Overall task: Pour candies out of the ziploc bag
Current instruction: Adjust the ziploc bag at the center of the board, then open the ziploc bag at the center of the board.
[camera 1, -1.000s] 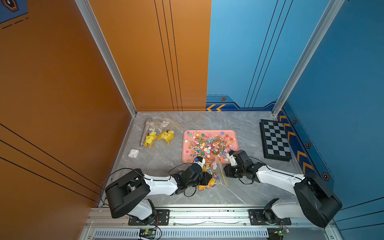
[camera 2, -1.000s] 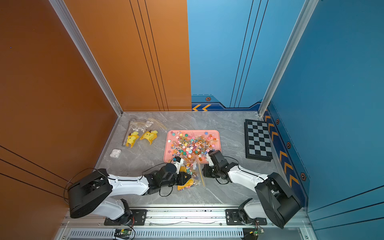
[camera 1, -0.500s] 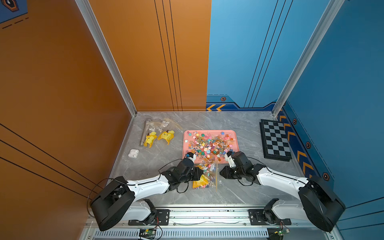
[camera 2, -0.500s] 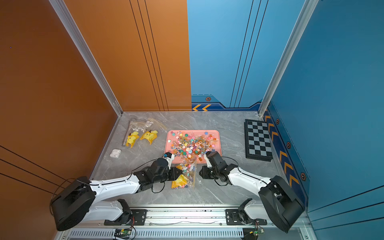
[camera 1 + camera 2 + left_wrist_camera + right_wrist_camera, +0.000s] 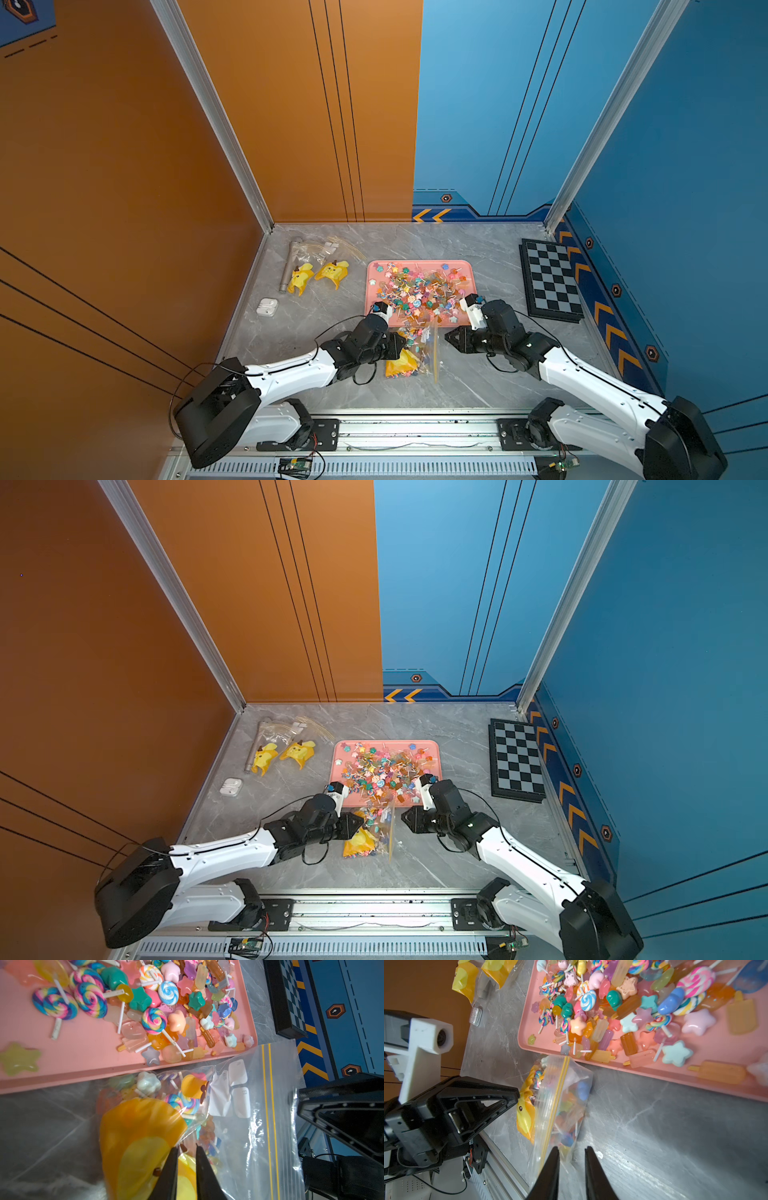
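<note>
the left gripper (image 5: 186,1148) shows its grip only in the left wrist view. there its two black jaws stand close together and pinch the film of the ziploc bag (image 5: 259,1126), over a yellow duck-faced thing (image 5: 135,1136) inside it. in both top views its tips are covered by its own black body and the bag.

the right gripper (image 5: 572,1148) has its jaws a little apart, with a bit of the bag's clear film and table (image 5: 654,1126) in view between them. it holds nothing and sits just beside the bag's yellow zip edge.

most candies (image 5: 419,291) lie heaped on the pink tray (image 5: 415,262). the rest are in the bag, which rests on the table just before the tray's near rim, and the film blurs them. both wrist views cut the tray off.

white stickers (image 5: 238,1088) in the bag carry tiny print that i cannot read, and no brand is readable.

one second ago the zip edge ran slanted toward the right gripper; now it runs almost straight. the left arm's shoulder block is swung further out to the left.
</note>
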